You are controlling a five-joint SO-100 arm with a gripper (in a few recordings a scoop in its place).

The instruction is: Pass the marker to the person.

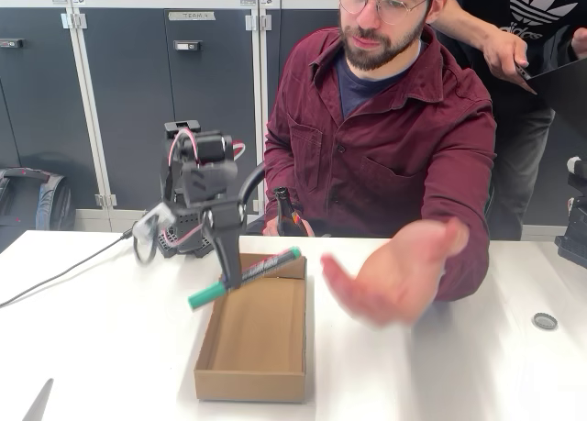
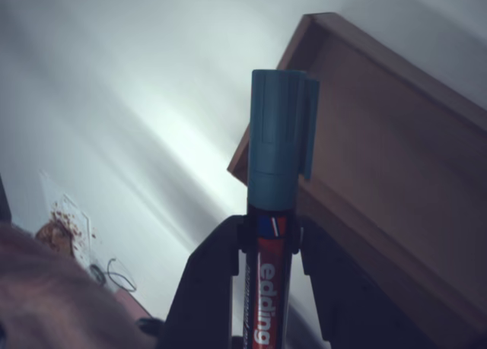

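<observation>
A white tabletop (image 1: pixel 92 329) spans the fixed view, with grey cabinets (image 1: pixel 138 91) behind it; the person (image 1: pixel 385 137), seated at its far edge, reaches an open, blurred hand (image 1: pixel 390 279) out over its right half, palm up; a second figure (image 1: pixel 523 63) in a black top stands behind at the right; a shallow cardboard box (image 1: pixel 257 343) lies near the middle of the tabletop, toward the near edge; the black arm (image 1: pixel 197 187) rises at the far edge beside the box's far left corner; a dark bottle (image 1: pixel 287 215) stands behind the box, near the person; the gripper (image 1: pixel 229 276) is clamped on the marker (image 1: pixel 246 278), held tilted above the box's far end, one end pointing toward the hand but apart from it; in the wrist view the marker (image 2: pixel 278 174) sits pinched between the dark fingers (image 2: pixel 209 280), its cap jutting forward over the box wall (image 2: pixel 380 159).
</observation>
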